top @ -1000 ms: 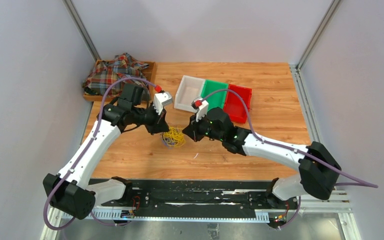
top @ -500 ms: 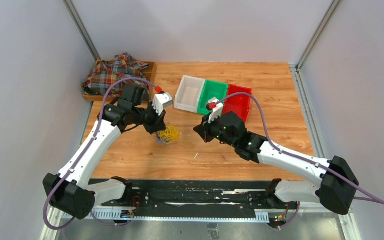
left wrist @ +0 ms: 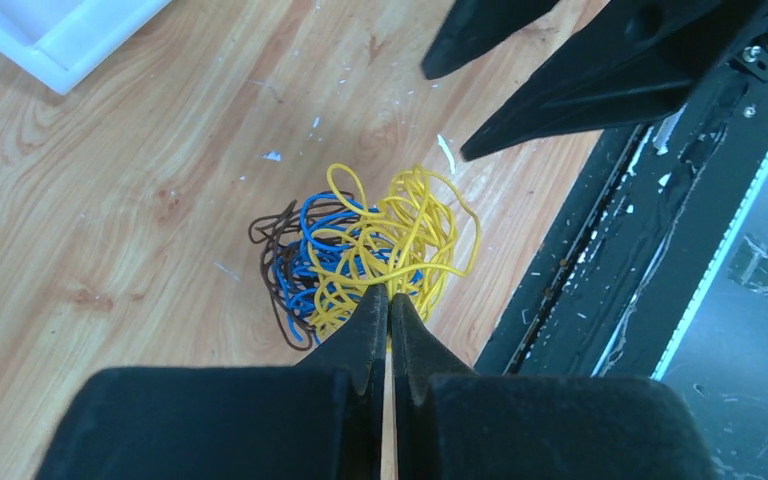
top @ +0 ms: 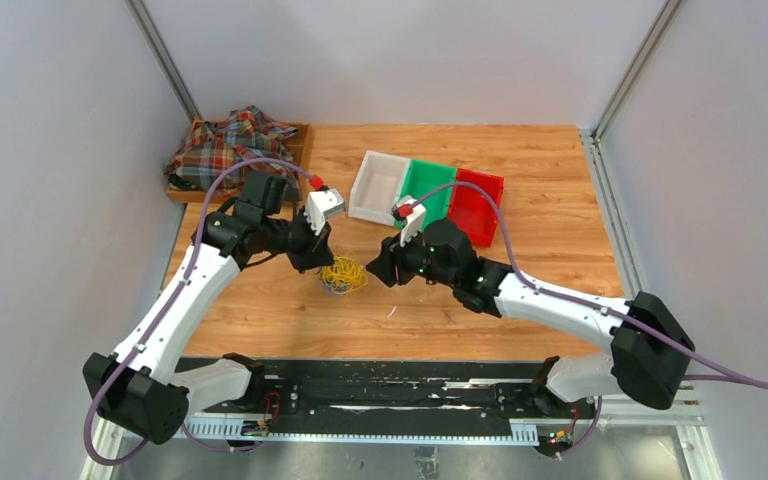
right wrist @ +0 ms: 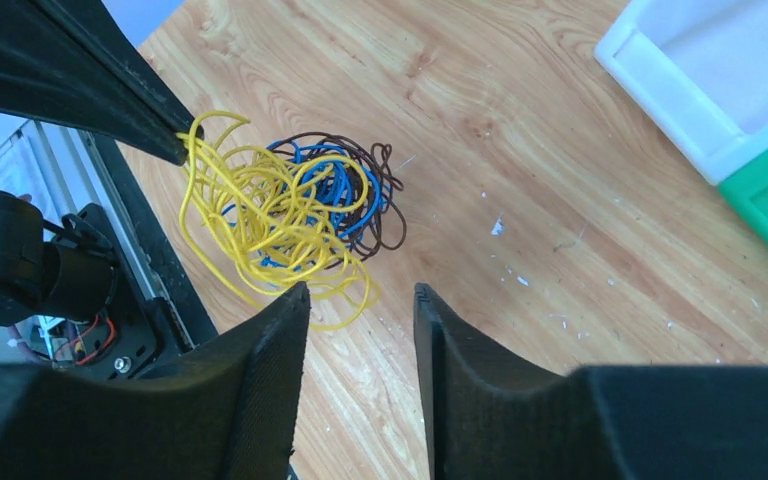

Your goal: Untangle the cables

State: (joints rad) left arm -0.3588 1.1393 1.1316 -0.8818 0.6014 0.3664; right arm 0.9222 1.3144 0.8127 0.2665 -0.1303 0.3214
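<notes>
so the left pincer (left wrist: 388, 300) is clenched on a yellow strand of the tangled wad of thin yellow, blue and dark brown cables (top: 344, 275) mid wooden desk (top: 550, 215), anchoring it I guess, while the right pincer (right wrist: 360, 295) hangs just beside it, spread and empty, probably lining up a loop to tug the other way

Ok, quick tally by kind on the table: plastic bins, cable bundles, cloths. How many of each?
Rectangular plastic bins: 3 (white bin, green bin, red bin)
Tangled bundle of thin yellow, blue and brown cables: 1 (single strands cannot be counted)
Crumpled plaid cloth: 1
Total: 5
</notes>
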